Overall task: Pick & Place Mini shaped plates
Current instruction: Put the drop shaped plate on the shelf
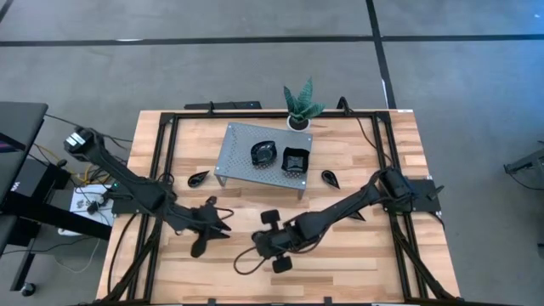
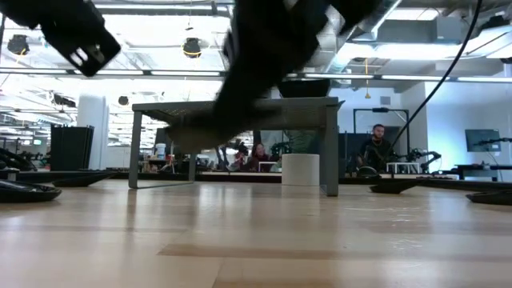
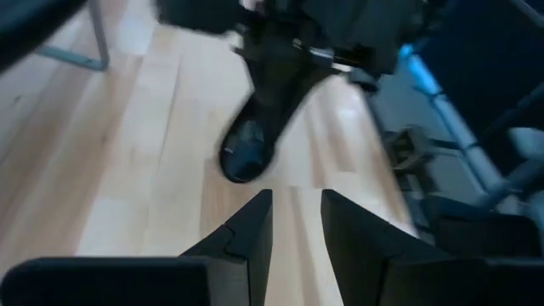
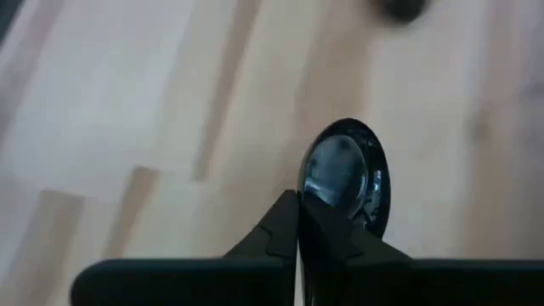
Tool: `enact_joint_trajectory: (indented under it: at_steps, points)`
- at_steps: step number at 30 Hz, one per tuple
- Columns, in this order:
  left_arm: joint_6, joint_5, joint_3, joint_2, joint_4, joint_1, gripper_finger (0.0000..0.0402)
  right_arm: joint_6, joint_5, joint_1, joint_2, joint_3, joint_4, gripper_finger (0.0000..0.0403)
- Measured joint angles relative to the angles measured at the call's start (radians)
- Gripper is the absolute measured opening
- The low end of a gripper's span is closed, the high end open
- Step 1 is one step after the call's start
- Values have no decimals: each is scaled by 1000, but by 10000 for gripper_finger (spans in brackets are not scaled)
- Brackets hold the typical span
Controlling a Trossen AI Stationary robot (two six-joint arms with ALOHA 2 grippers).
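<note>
Black teardrop plate (image 4: 347, 180) is pinched at its tail between the clenched right claw (image 4: 299, 223), just ahead of the fingertips, low over the wooden table (image 1: 374, 263). Grasp step judged complete; lift toward the grey stand (image 1: 242, 153) required next. Left claw (image 3: 296, 223) is held released nearby

Bright, even overhead light (ceiling lamps glaring in the low view), soft shadows, blurred dark arms close to lens.
</note>
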Motion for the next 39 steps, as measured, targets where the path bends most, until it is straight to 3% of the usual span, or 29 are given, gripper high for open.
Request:
enact_joint_trajectory:
  at_steps: [6, 10, 15, 22, 27, 33, 39]
  points:
    - [59, 7, 0, -202, -116, -4, 104, -251, 191, -39, 0, 206, -138, 3]
    - [225, 7, 0, -311, -126, -18, 104, -475, 206, -104, 0, 311, -141, 5]
    - [259, 3, 0, -403, -125, -18, 104, -644, 210, -214, 0, 422, -189, 2]
    - [317, 3, 0, -399, -127, -17, 104, -959, 30, -370, -2, 434, -185, 1]
    - [318, 3, 0, -362, -128, -17, 104, -1173, -8, -442, 0, 418, -173, 1]
    - [303, 3, 0, -310, -130, -16, 104, -1097, -219, -504, 8, 418, -186, 1]
    - [300, 3, 0, -274, -128, -16, 104, -1145, -227, -509, 35, 420, -182, 1]
